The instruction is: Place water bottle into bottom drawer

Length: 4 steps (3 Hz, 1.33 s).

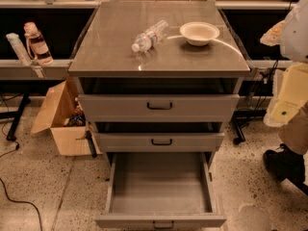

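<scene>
The water bottle (150, 34) is lying on the surface (110, 52) just left of the bowl (199, 32); the bottom drawer (160, 186) is standing open. The gripper is sitting at the right edge of the view, open.

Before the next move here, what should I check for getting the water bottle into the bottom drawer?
1. The bottom drawer is pulled open: ok.
2. Nothing visible inside it: ok.
3. The water bottle lies on its side on the cabinet top, unobstructed: ok.
4. It sits apart from the bowl: ok.
5. The hand is positioned over the bottle: not yet, it is off to the right.
</scene>
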### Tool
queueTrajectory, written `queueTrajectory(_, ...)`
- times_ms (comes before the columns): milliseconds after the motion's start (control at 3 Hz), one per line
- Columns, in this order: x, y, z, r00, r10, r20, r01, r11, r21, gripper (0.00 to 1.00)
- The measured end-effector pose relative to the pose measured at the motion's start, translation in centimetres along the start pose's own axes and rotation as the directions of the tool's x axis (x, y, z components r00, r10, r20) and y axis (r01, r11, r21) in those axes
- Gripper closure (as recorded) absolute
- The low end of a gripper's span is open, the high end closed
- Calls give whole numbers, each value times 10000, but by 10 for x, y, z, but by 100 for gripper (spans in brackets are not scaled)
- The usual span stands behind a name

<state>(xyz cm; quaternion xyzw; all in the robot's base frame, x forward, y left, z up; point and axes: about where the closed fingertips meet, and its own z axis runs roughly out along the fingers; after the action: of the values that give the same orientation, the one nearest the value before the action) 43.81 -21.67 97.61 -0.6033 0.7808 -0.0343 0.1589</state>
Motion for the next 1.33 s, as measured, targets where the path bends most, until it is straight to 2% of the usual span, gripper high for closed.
queueTrajectory(333,0,0,0,10000,0,0,0,10000,0,0)
queueTrajectory(667,-6,-14,-4,9990,-282,338,278,9996,102,0)
queueTrajectory(1000,-15,-38,-5,9926,-811,900,799,9967,169,0)
queueTrajectory(1333,-30,-59,-7,9737,-1930,1211,1905,9812,326,0)
